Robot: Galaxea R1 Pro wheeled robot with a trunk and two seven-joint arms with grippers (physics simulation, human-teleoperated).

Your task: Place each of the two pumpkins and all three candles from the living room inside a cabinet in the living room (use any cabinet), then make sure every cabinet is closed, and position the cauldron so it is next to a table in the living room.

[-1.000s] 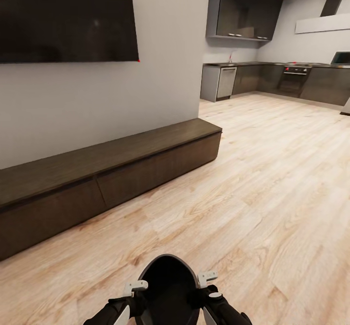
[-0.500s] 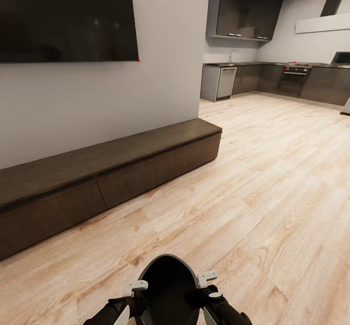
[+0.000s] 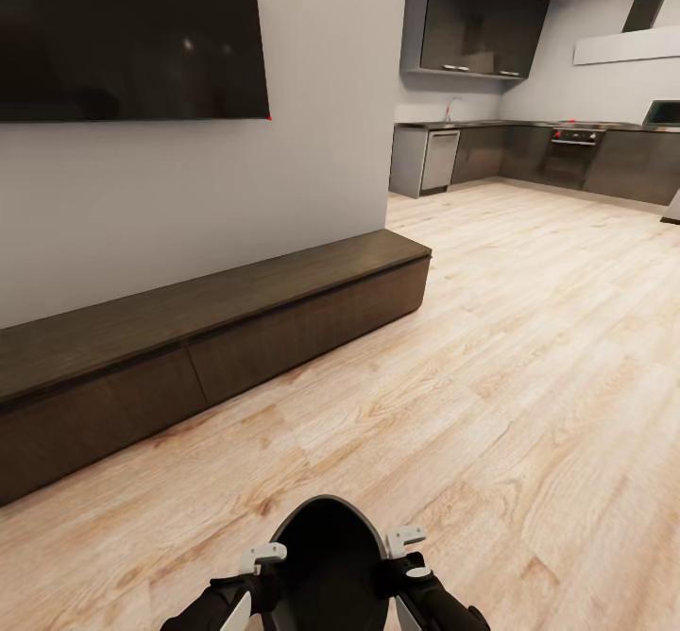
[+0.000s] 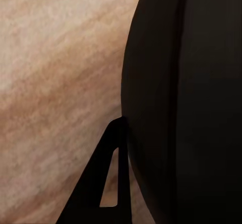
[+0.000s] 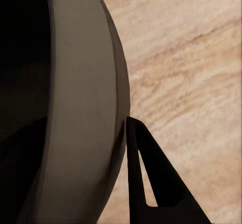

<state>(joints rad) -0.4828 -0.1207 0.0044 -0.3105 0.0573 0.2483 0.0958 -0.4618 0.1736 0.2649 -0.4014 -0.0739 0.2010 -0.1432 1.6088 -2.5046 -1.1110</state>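
Observation:
The black cauldron (image 3: 326, 555) hangs low in front of me over the wooden floor, mouth facing up. My left gripper (image 3: 263, 555) and right gripper (image 3: 401, 541) clamp its rim from either side, both shut on it. In the left wrist view one of the fingers (image 4: 113, 173) lies against the cauldron's dark belly (image 4: 191, 103). In the right wrist view one of the fingers (image 5: 146, 173) presses the outside of the rim (image 5: 80, 108). The long low dark-brown cabinet (image 3: 236, 329) runs along the wall at left, its drawer fronts closed. Pumpkins, candles and table are out of view.
A large dark TV (image 3: 123, 36) hangs on the grey wall above the cabinet. Light wood floor (image 3: 491, 357) stretches ahead and to the right. A kitchen with dark cupboards (image 3: 477, 22), counter and oven (image 3: 571, 154) lies at the far back right.

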